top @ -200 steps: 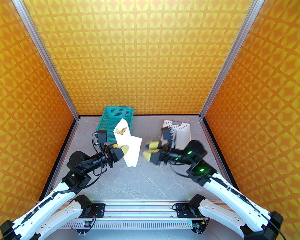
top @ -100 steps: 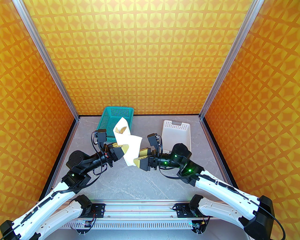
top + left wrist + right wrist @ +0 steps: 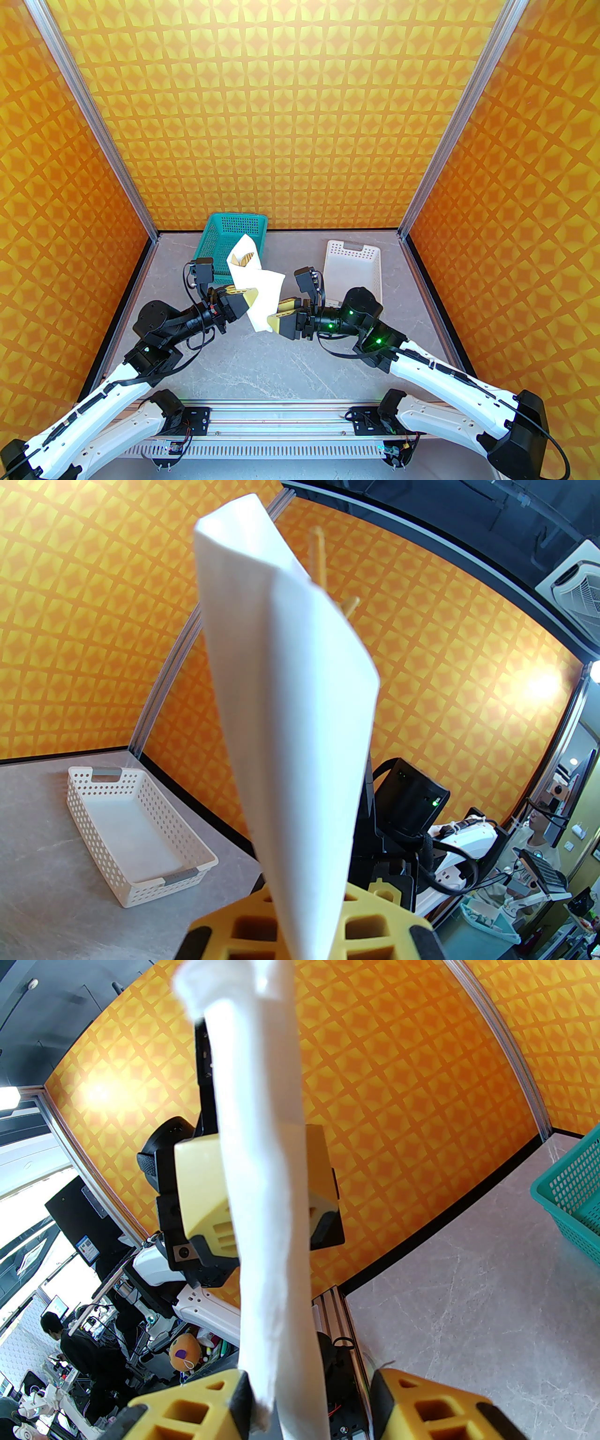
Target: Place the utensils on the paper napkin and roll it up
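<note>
Left gripper clamped on napkin, utensils protruding at 12 o'clock. Right gripper straddles its 5 o'clock end, jaws apart. Recommend closing squarely, without crushing it.

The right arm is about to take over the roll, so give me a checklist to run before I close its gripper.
1. Left gripper clamped on the rolled white paper napkin: ok.
2. Roll's lower end sits between the right gripper's jaws: ok; the jaws stand apart, with a gap on one side.
3. Small tan wooden utensils inside the roll: ok, their tips poke out of its top.
4. Roll wound tight: not ok, the upper end flares open.
5. Roll clear of the teal plastic mesh basket and the white perforated plastic basket: ok, it is held up in the air, apart from both.
</note>
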